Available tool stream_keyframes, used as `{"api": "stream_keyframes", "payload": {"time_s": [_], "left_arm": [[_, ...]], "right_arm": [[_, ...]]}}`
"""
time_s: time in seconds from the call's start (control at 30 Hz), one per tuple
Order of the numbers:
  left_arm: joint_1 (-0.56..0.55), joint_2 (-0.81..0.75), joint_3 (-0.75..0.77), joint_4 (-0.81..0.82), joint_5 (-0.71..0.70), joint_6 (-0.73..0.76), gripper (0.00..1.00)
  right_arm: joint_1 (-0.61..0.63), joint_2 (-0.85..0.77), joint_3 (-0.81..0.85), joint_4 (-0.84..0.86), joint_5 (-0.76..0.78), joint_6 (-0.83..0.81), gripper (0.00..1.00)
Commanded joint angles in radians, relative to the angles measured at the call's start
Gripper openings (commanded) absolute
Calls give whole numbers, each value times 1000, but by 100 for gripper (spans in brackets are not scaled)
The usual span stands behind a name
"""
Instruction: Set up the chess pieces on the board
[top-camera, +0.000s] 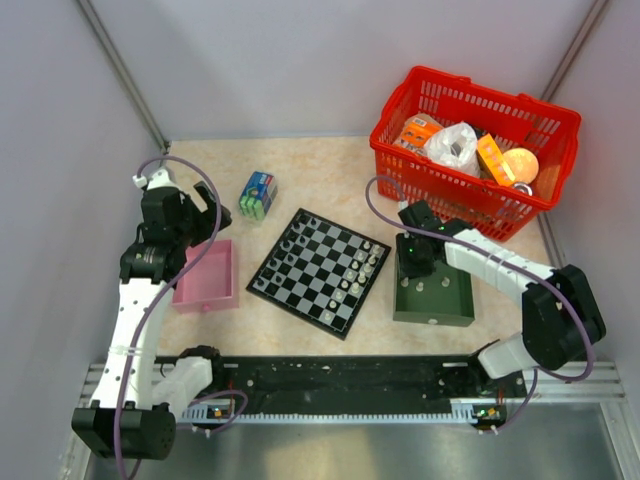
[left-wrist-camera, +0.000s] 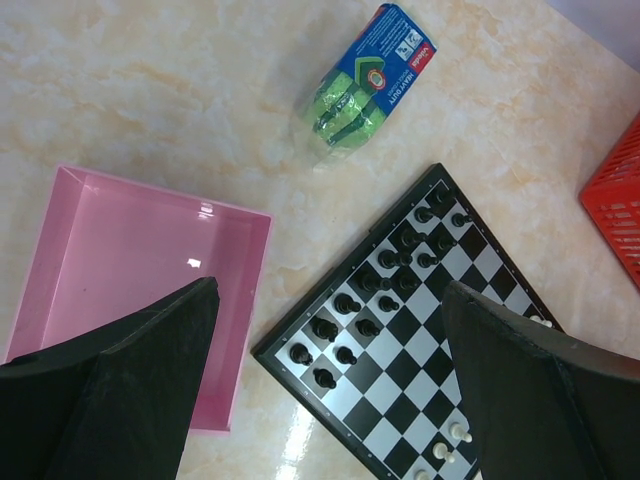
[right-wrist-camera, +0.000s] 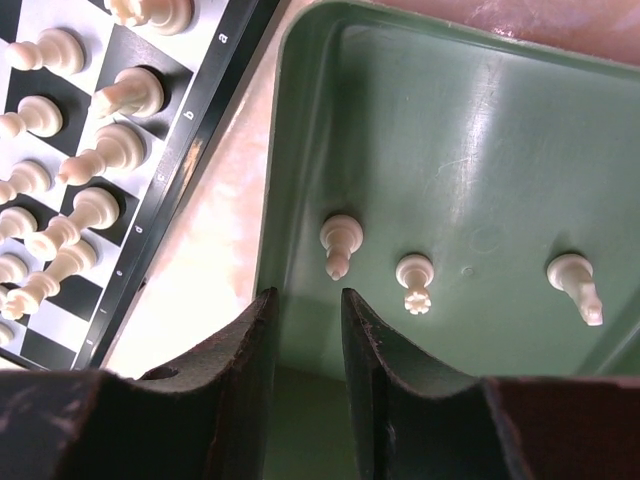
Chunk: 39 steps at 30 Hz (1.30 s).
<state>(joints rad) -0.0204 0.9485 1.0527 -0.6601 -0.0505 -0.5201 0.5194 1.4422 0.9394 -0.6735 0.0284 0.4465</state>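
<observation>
Hanging low inside the green tray (right-wrist-camera: 300, 100), the right gripper (right-wrist-camera: 310, 295) shows only a narrow slit between its jaws. Bare tray floor fills that gap, so it grips nothing. Three pale chess pieces (right-wrist-camera: 340, 243) sit apart on the tray floor just beyond its fingertips, the closest one possibly a pawn, though the angle makes that hard to judge. The left gripper (left-wrist-camera: 328, 288) is spread wide and empty, held high over the table between the pink tray (left-wrist-camera: 130, 250) and the board (top-camera: 318, 270).

From above, the right arm covers the far left corner of the green tray, and the pieces left there are mere specks. Only the right wrist camera shows them clearly, along with pale pieces crowded on the board's right rows. The board's near corner is cut off in the left wrist view, which does show the dark pieces ranked along its far left side and a blue-and-green pack (left-wrist-camera: 365, 75) beyond. Only the top view takes in the whole red basket (top-camera: 470, 150), far right.
</observation>
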Motion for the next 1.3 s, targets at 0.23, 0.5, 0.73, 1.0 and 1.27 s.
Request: {"api": "stream_keyframes", "payload": {"time_s": [0.23, 0.5, 0.73, 1.0, 1.27], "left_arm": [[5, -30, 29, 11, -20, 17, 99], [5, -40, 27, 2, -22, 14, 99], [5, -45, 33, -9, -22, 14, 99], [5, -37, 33, -1, -9, 5, 99], [5, -37, 26, 2, -9, 2, 99]], "right_arm": [[13, 1, 32, 25, 51, -2, 31], [13, 3, 13, 41, 57, -2, 30], [13, 4, -10, 69, 57, 21, 30], [10, 14, -31, 71, 65, 31, 27], [7, 7, -42, 71, 61, 26, 27]]}}
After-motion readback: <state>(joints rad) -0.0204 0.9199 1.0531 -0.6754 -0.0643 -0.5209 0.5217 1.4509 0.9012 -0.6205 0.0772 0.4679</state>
